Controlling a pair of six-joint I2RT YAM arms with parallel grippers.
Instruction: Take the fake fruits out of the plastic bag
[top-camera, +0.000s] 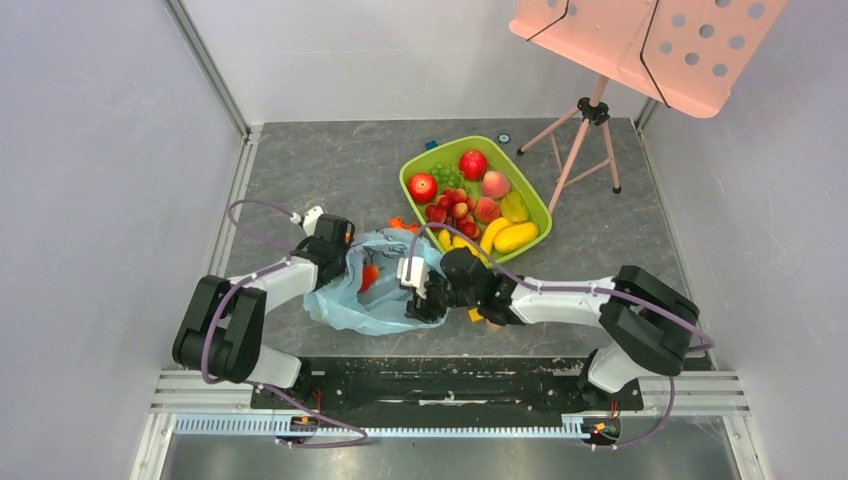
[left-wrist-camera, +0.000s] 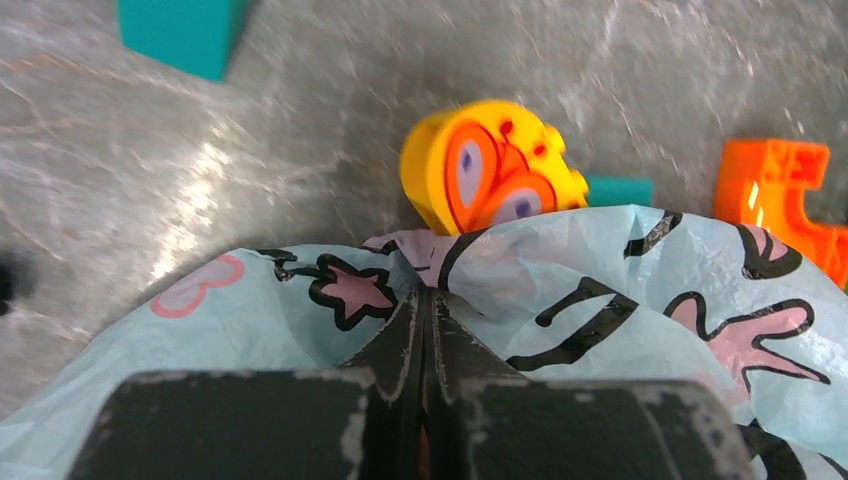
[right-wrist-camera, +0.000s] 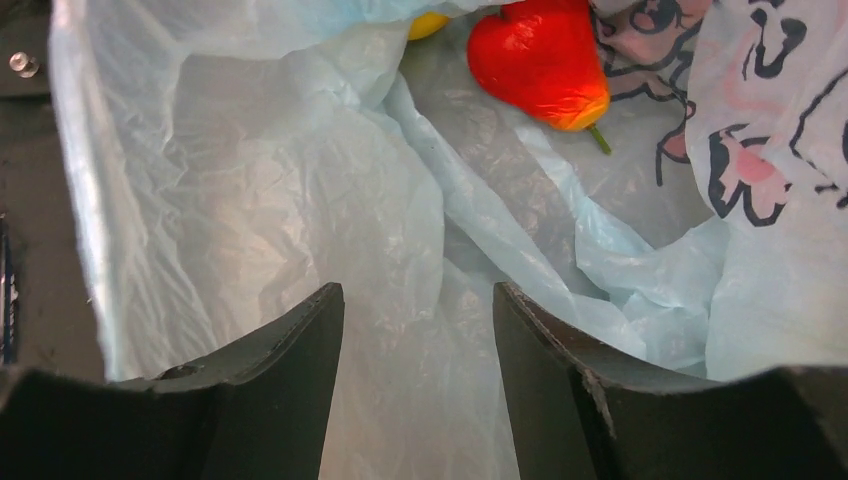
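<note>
The light-blue plastic bag (top-camera: 365, 300) with pink and dark prints lies between the arms. My left gripper (top-camera: 350, 260) is shut on a fold of the bag's printed edge (left-wrist-camera: 560, 270). My right gripper (top-camera: 412, 303) is open at the bag's mouth. Its fingers (right-wrist-camera: 300, 350) reach over the bag's pale inner film (right-wrist-camera: 250, 200) and hold nothing. A red strawberry-like fruit (right-wrist-camera: 540, 60) lies deeper inside the bag, ahead and to the right of the fingers. It shows red through the bag in the top view (top-camera: 370, 276). A bit of a yellow fruit (right-wrist-camera: 428, 22) peeks out beside it.
A green tray (top-camera: 412, 170) behind the bag holds several fruits. A yellow block with an orange butterfly (left-wrist-camera: 490, 165), an orange block (left-wrist-camera: 785, 195) and a teal block (left-wrist-camera: 185, 35) lie on the table past the bag. A pink stand on a tripod (top-camera: 585, 140) is at back right.
</note>
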